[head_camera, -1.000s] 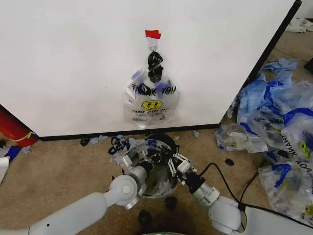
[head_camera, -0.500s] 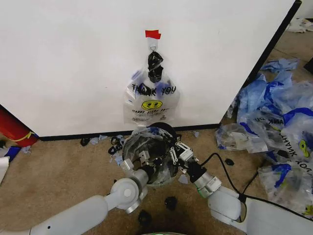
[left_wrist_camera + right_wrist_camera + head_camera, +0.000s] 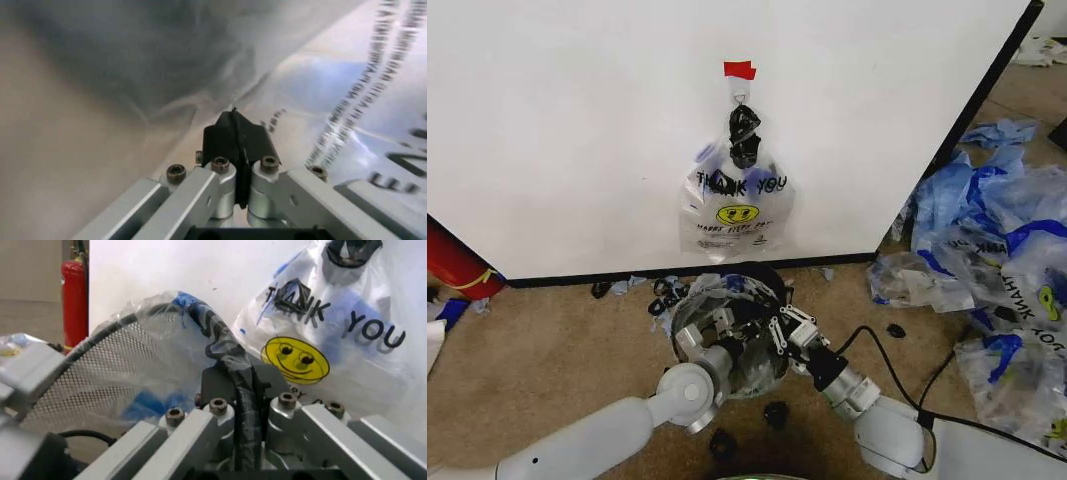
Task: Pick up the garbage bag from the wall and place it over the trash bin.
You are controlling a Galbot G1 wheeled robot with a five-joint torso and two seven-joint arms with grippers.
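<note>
The garbage bag (image 3: 735, 205), clear with "THANK YOU" print and a yellow smiley, hangs from a hook under red tape (image 3: 739, 70) on the white wall (image 3: 577, 120). It also shows in the right wrist view (image 3: 333, 340). Just below it the black mesh trash bin (image 3: 757, 272) is tipped with its mouth toward me and wrapped in clear plastic film (image 3: 702, 300). My left gripper (image 3: 719, 335) is shut on that thin film (image 3: 200, 100). My right gripper (image 3: 779, 328) is shut on the bin's film-covered black rim (image 3: 213, 335).
A heap of blue and clear bags (image 3: 987, 260) covers the carpet at the right. A red fire extinguisher (image 3: 452, 262) stands at the left by the wall's foot. Small black clips (image 3: 775, 413) lie near the bin, and a black cable (image 3: 897, 370) trails behind my right arm.
The right gripper has lifted and tipped the bin up toward the wall over the last second. In the last half second it settled slightly. The hanging bag has not moved.
</note>
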